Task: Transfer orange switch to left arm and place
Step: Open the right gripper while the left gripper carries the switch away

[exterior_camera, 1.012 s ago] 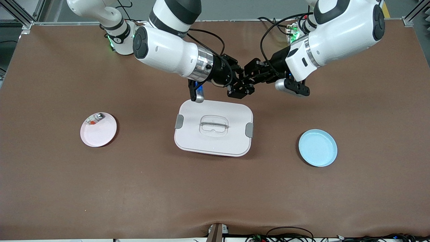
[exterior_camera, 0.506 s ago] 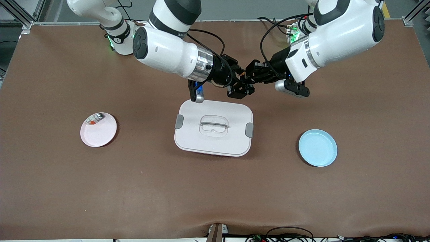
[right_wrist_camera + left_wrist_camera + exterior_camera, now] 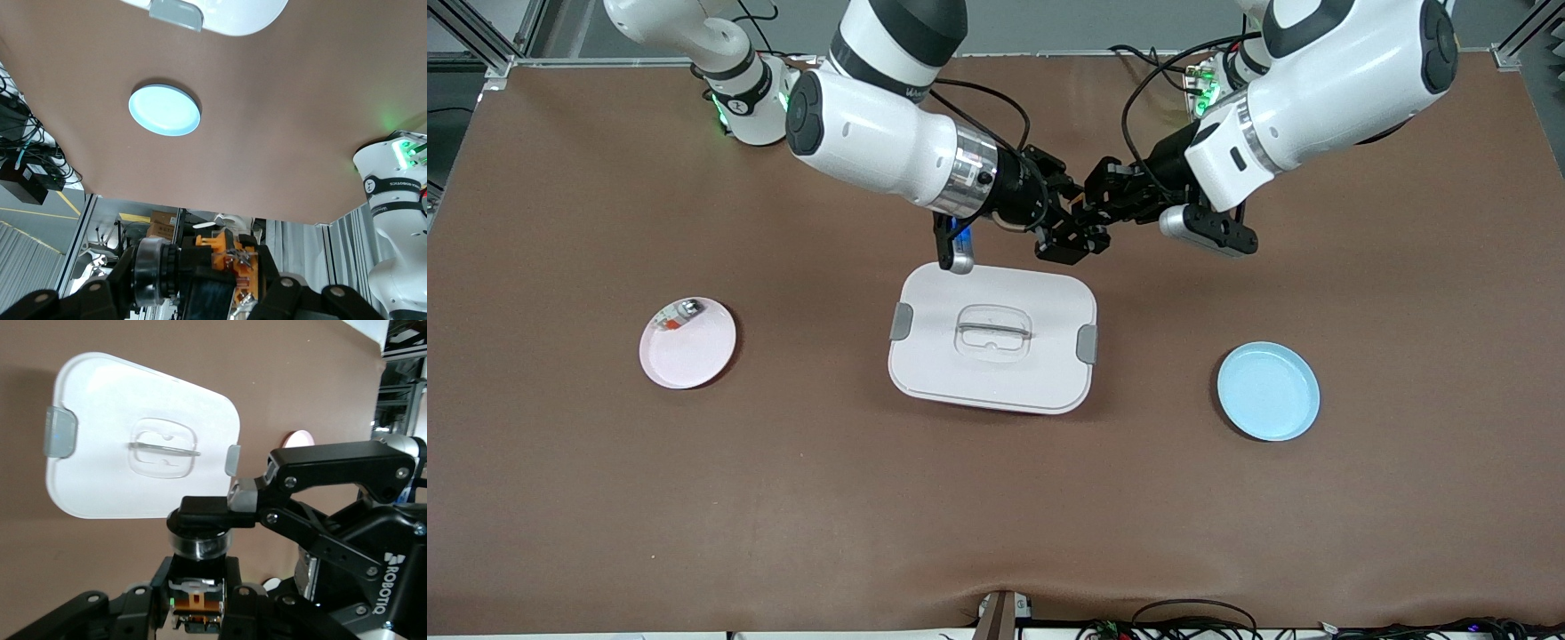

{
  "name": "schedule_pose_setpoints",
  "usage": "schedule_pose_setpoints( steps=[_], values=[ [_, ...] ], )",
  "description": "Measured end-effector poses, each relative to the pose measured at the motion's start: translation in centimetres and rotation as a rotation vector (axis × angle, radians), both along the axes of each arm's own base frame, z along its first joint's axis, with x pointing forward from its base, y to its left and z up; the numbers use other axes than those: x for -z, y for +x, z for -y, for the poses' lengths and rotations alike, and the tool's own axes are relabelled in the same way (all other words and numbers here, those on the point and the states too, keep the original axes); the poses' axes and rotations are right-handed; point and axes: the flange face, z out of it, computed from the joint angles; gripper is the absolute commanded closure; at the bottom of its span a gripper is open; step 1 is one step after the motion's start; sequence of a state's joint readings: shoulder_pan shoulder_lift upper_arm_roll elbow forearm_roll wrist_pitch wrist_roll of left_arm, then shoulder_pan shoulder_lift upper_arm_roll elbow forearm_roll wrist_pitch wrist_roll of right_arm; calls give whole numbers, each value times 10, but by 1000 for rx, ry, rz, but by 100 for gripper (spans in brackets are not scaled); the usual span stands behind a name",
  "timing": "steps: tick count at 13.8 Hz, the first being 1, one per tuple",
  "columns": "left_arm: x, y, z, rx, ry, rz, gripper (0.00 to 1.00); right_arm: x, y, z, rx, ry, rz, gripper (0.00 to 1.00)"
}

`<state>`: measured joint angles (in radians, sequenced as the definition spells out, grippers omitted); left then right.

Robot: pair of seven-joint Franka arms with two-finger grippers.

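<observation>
Starting out toward the right arm's end from the box point(image 3: 960, 373), a pink plate point(image 3: 687, 360) sits on the tabletop point(image 3: 996, 516), well apart from the box, with a small silver and orange-red part point(image 3: 679, 314) at its rim. The right arm point(image 3: 871, 147) reaches down from its base, and the right end effector point(image 3: 1069, 233) hangs in the air just above the box's edge on the bases' side. It is well open, though the left wrist view shows it right up against the orange switch point(image 3: 195, 599). The switch is off the tabletop, up at the meeting point of both end effectors, beside that same edge of the box and not over the lid's clear handle. The left end effector point(image 3: 1092, 206) is clamped tight on the switch, nose to nose with its partner. The box sits latched. Toward the left arm's end, well apart from the box, lies a blue plate point(image 3: 1268, 391).
</observation>
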<state>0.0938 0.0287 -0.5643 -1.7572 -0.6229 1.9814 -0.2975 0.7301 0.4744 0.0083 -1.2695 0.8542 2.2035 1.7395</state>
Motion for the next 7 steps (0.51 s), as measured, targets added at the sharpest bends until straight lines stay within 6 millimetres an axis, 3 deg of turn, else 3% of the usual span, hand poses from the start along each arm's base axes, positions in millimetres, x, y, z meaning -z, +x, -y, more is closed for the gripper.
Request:
schedule_pose_setpoints(
  steps=[4, 7],
  values=[
    [-8, 28, -75, -41, 165, 33, 100, 1, 3, 6, -13, -14, -14, 0],
    [-12, 31, -94, -26, 257, 36, 100, -3, 7, 12, -4, -13, -11, 0]
  ],
)
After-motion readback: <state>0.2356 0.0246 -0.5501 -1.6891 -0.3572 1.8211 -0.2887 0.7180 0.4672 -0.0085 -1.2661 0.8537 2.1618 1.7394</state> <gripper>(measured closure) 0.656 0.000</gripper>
